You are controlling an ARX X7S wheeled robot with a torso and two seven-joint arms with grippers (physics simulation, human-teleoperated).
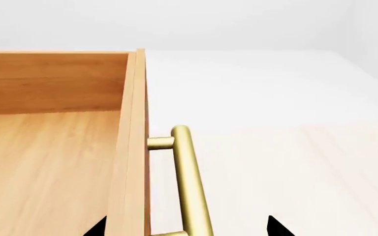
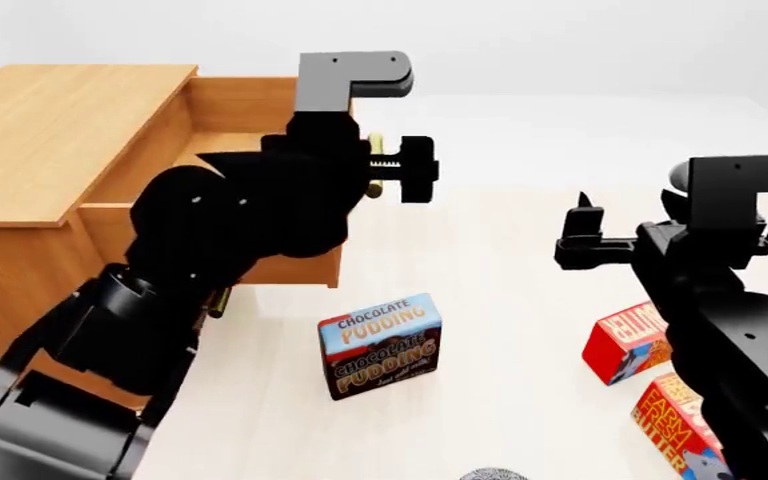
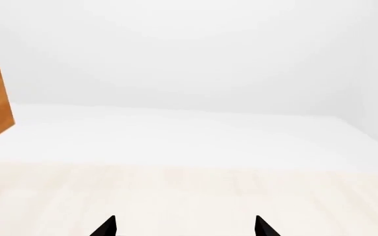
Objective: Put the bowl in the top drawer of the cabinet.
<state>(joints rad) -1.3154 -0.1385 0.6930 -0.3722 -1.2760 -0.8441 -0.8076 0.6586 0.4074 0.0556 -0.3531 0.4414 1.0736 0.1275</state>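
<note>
The cabinet [image 2: 51,150] stands at the floor's far left, and its top drawer [image 2: 224,150] is pulled out, inside bare as far as the left wrist view shows. The main risk is the left arm: it hangs bulky across the drawer mouth, so a bowl carried in could strike it, or a careless withdrawal could catch the brass handle [image 1: 190,182] and push the drawer back. The left gripper [image 1: 185,228] straddles that handle and the drawer front, fingers spread and gripping nothing. The right gripper [image 3: 183,227] is likewise spread and empty over bare floor.

The bowl [image 2: 494,474] shows only as a patterned sliver at the head view's bottom edge; reaching so low and near the base could tip it or bump the chocolate pudding box [image 2: 380,345] standing just beyond it.

The pale wood-grain floor [image 2: 518,270] runs to plain white walls. Two red boxes [image 2: 651,380] lie near the right side.
</note>
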